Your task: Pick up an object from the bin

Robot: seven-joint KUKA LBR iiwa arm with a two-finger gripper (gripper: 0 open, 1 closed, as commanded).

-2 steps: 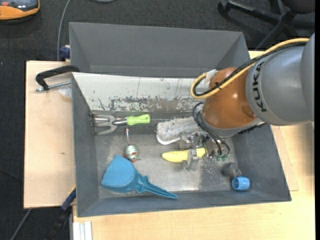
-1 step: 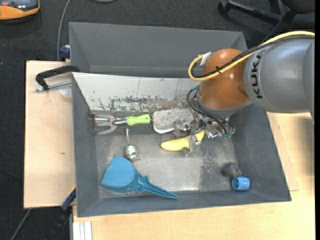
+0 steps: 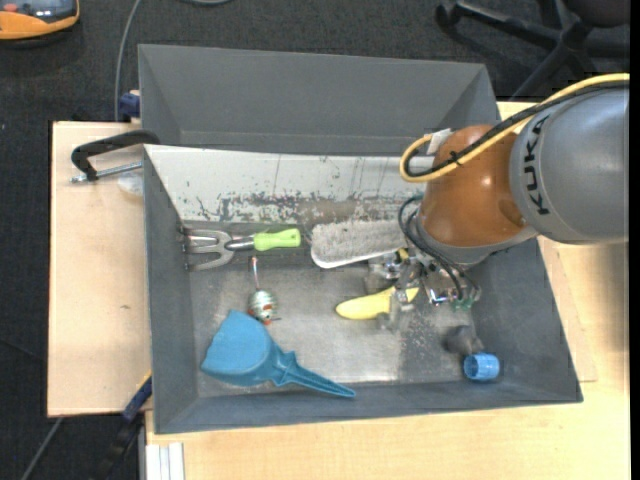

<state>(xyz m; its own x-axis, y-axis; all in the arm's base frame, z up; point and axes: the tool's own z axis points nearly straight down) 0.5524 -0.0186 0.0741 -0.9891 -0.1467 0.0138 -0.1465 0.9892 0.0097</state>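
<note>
1. The yellow banana (image 3: 362, 308) lay flat on the floor of the bin (image 3: 300, 98). It sat right at the gripper, with one end reaching in under the gripper's tip and the rest pointing away toward the view's left.
2. The gripper (image 3: 412, 286) hung low over that near end of the banana, below the arm's orange cover (image 3: 470, 203). The jaws were crowded by wires and metal parts, so I could not tell how far open they stood, or whether they had hold of the banana.
3. A white brush (image 3: 350, 240) lay just beyond the gripper toward the far wall, close to it and above the banana in the view.
4. A dark stub with a blue cap (image 3: 480, 367) lay near the gripper on its other side, toward the near wall, apart from the banana.
5. A small metal piece (image 3: 262, 306) stood farther off, past the banana's free end.
6. A green-handled fork (image 3: 245, 241) lay well away from the gripper, in line with the brush along the far wall.
7. A blue funnel (image 3: 245, 353) lay farthest from the gripper, by the near wall with its spout pointing back toward the gripper's side.
</note>
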